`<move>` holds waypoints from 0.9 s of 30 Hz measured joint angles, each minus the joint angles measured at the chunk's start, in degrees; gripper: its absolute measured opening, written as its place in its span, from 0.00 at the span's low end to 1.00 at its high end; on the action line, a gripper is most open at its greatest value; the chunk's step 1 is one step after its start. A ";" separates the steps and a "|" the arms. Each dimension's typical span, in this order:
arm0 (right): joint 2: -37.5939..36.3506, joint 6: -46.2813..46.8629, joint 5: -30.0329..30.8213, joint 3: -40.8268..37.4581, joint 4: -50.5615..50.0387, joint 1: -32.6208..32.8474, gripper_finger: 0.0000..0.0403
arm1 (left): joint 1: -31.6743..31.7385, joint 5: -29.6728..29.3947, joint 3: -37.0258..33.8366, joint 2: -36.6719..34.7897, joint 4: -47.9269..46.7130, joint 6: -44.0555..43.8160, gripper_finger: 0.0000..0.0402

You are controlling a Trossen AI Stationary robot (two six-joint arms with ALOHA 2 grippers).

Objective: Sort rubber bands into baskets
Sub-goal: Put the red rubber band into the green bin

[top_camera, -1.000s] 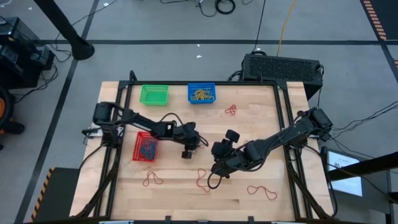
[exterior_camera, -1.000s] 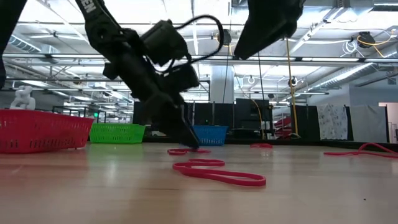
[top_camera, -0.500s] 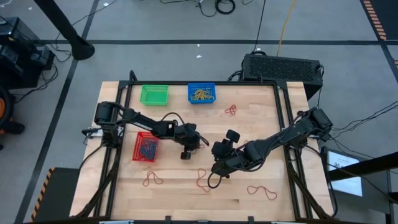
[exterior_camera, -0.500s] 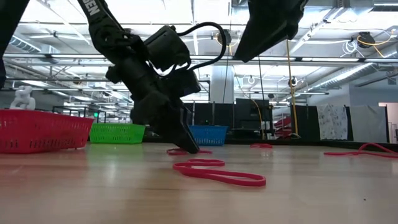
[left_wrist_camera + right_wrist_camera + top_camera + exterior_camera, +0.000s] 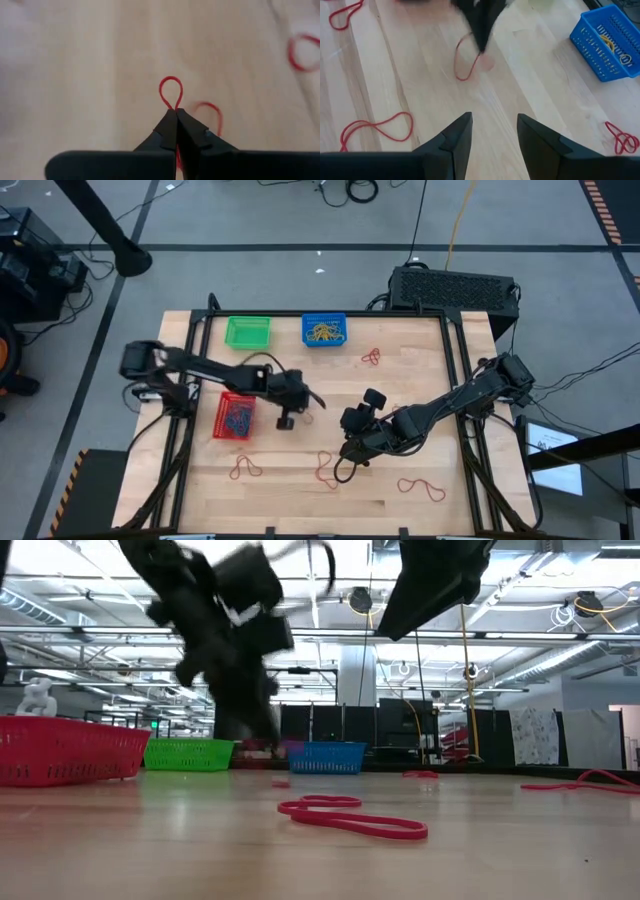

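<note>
My left gripper (image 5: 318, 402) is over the middle of the table, raised off the wood and shut on a red rubber band (image 5: 171, 93). The right wrist view shows that band (image 5: 465, 60) hanging under it. My right gripper (image 5: 492, 134) stands open, with nothing between its fingers, just right of the middle (image 5: 349, 444). The red basket (image 5: 235, 416) with dark bands stands at the left. At the far edge stand the green basket (image 5: 247, 331) and the blue basket (image 5: 324, 330) with yellow bands. Loose red bands (image 5: 245, 470) (image 5: 325, 469) (image 5: 420, 488) (image 5: 371, 357) lie flat on the wood. My left gripper pinches the red band between its two fingertips. A small loop of it (image 5: 171, 93) pokes out past the tips. The fingers slant down from above, coming from the table's left. The rest of the band (image 5: 465, 60) hangs slack below the fingers.
A black box (image 5: 452, 288) stands beyond the table's far right corner. A long red band (image 5: 350, 820) lies in front of the low camera. Bare wood (image 5: 290, 500) lies along the near edge between the loose bands.
My left gripper has shut on the red band, then risen off the table and drawn slightly toward the left edge. The band has come up off the wood with it.
</note>
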 joint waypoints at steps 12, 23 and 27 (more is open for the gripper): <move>0.00 -0.21 0.02 -0.02 -0.33 -0.02 0.37 | 6.65 -25.73 0.07 -22.70 -16.82 4.77 0.00; 0.00 -0.65 0.05 -0.02 -0.16 -0.04 0.37 | 28.01 -28.01 0.11 -26.08 -21.46 7.51 0.00; 0.00 -0.63 0.05 -0.02 -0.02 -0.04 0.37 | 34.82 -24.38 0.11 -22.61 -20.79 7.50 0.00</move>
